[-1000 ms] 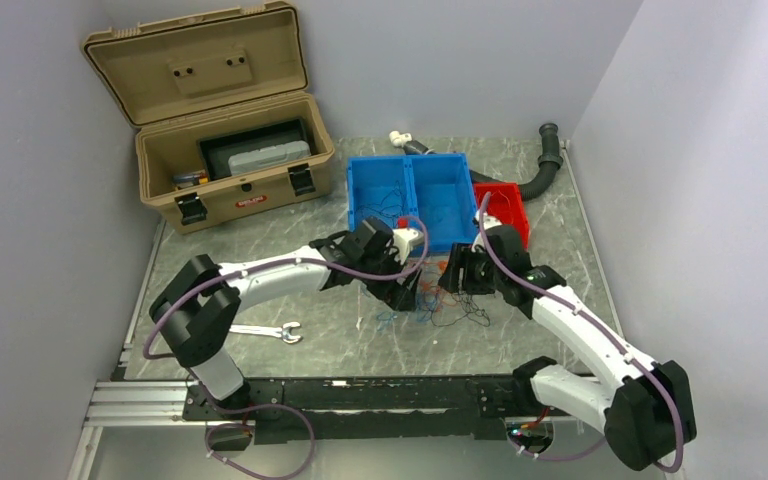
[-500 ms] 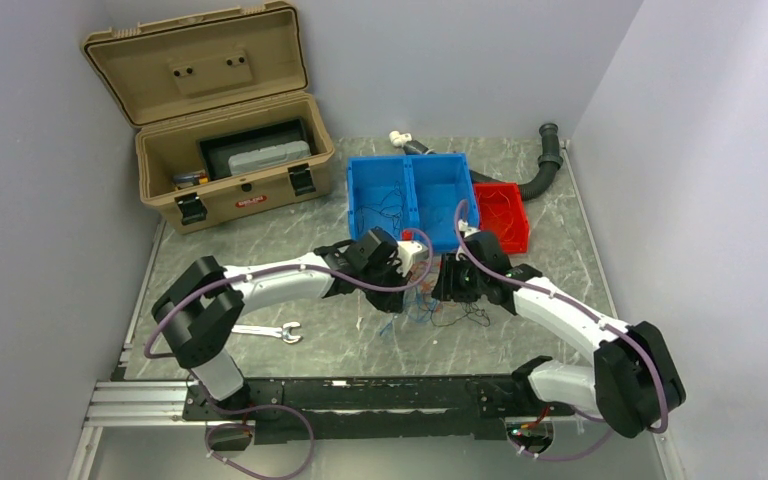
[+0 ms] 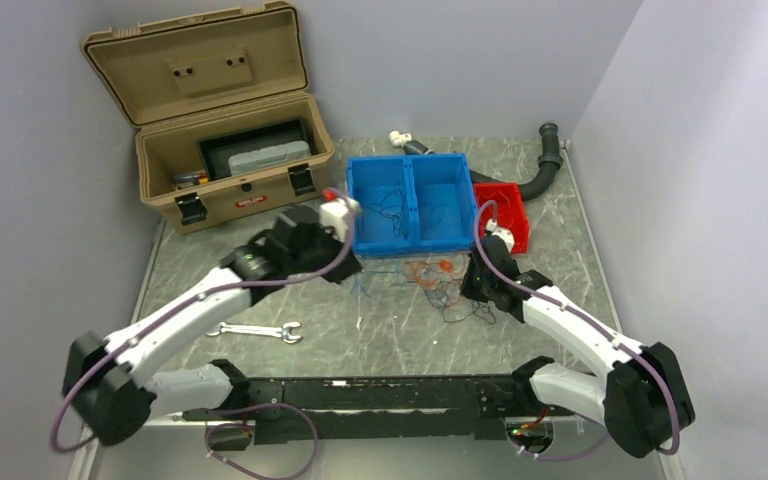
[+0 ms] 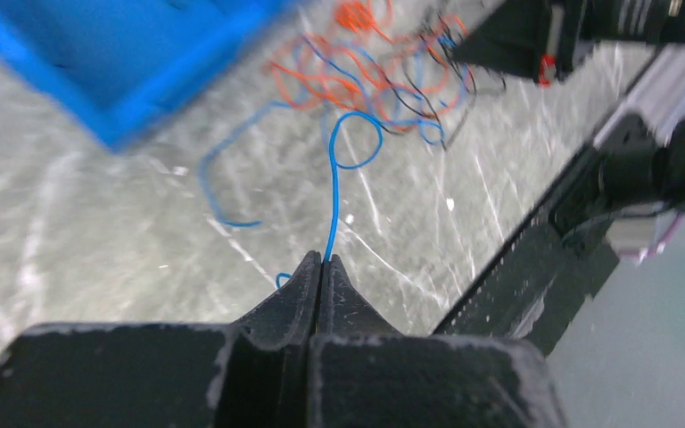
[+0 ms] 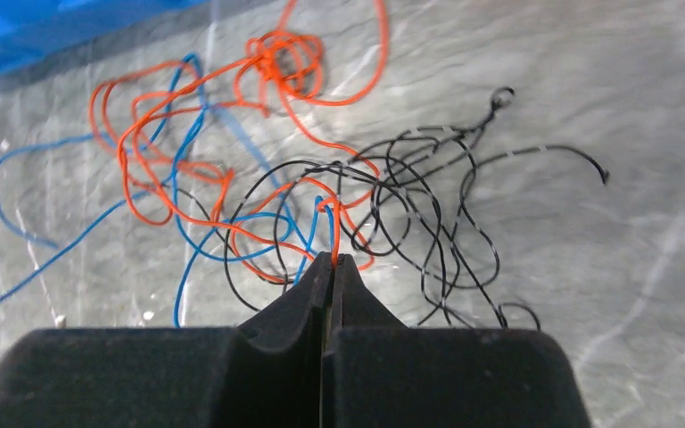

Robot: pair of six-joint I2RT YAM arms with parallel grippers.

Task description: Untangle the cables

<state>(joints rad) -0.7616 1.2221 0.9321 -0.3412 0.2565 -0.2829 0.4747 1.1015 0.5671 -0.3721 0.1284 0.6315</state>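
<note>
- Top external view: the cables [image 3: 442, 284] lie in a loose heap on the gray table [image 3: 380, 335], just in front of the blue bin [image 3: 410, 243] and between the two arms.
- The heap has blue, orange and black strands all mixed up (they are very thin, like hair).
- The left claw [image 3: 353, 266] is off to the left of the heap, near the front left corner of the blue bin.
- In the left wrist view, the left claw [image 4: 321, 264] is pinched tight. One blue wire [image 4: 334, 178] sticks out from between its tips.
- That blue wire runs up from the tips, makes a small loop, and goes into the heap farther off. The picture is a bit blurry there.
- The right claw [image 3: 473, 287] sits low at the right side of the heap.
- In the right wrist view, the right claw [image 5: 332, 260] is pinched tight too. It has an orange wire [image 5: 335, 234] right at its tips, in the middle of the tangle.
- A blue strand goes in close by the same tips, but I cannot tell if it is caught as well.
- The black wires [image 5: 419, 178] spread out to the right of the tips, and the orange ones bunch up in a knot farther back.
- A red bin [image 3: 508, 212] touches the right side of the blue bin. A wrench [image 3: 260, 330] lies on the table near the left arm.
</note>
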